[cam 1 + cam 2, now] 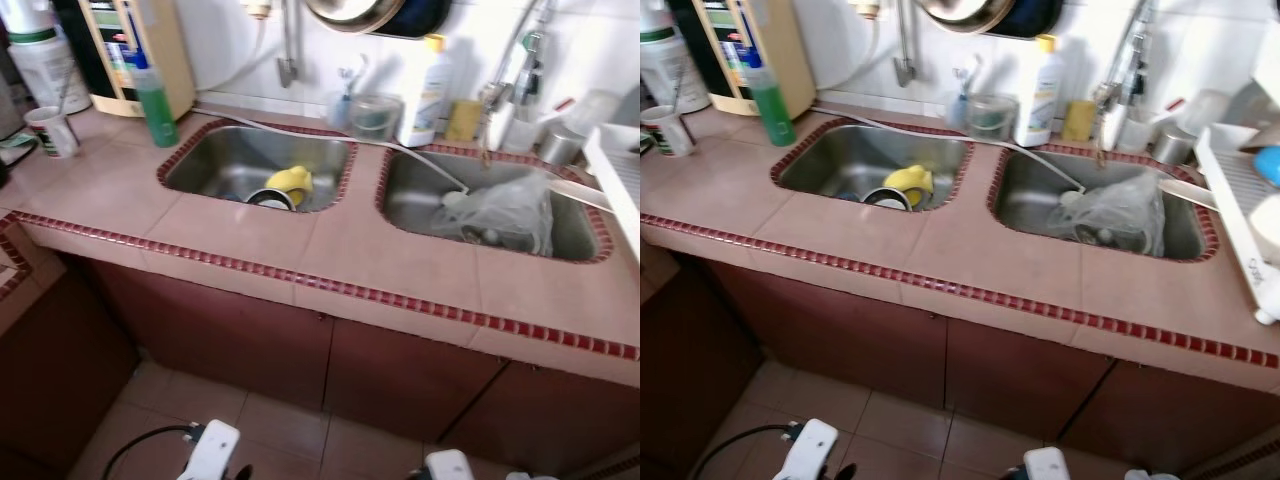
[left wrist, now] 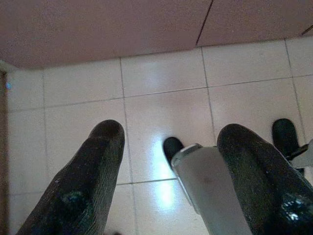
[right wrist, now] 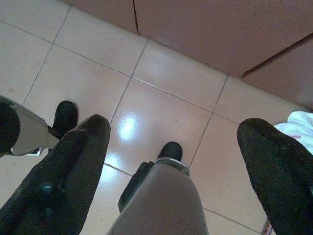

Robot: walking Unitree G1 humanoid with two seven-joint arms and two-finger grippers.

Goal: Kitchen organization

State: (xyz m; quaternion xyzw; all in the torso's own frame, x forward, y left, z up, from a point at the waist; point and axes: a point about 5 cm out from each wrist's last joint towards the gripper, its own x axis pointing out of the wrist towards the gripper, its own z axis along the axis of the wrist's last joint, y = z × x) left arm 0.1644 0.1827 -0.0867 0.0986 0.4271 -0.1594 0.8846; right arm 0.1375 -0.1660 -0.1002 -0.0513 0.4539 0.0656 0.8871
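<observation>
Currently no item is held. The left gripper [image 2: 168, 191] and the right gripper [image 3: 171, 181] hang low at the robot's sides, pointed at the floor tiles [image 2: 161, 73]; in both wrist views the fingers are spread wide with nothing between them.

The tiled bench [image 1: 250, 250] is viewed from the head camera, with two steel sinks set into it. In the left sink [image 1: 215, 160] a yellow cup [image 1: 291, 181] lies on its side, touching a dark round dish [image 1: 269, 199] at its 7 o'clock. In the right sink [image 1: 410, 200] a crumpled clear plastic bag [image 1: 505, 212] sits over some unclear items, and a white hose [image 1: 400, 152] is draped into it from 10 o'clock.

At 10 o'clock of the left sink a green bottle [image 1: 155, 100] stands upright; well apart at 9 o'clock stands a white mug [image 1: 52, 131]. Between the sinks, at 12 o'clock by the wall, a clear container [image 1: 373, 117] and a white bottle [image 1: 425, 95] are noted. A white dish rack [image 1: 1240, 210] is seen at 3 o'clock.

Progress is judged as at the start: both sinks are uncleared, and the bench items remain unsorted. An approach to the bench is probably required first.
</observation>
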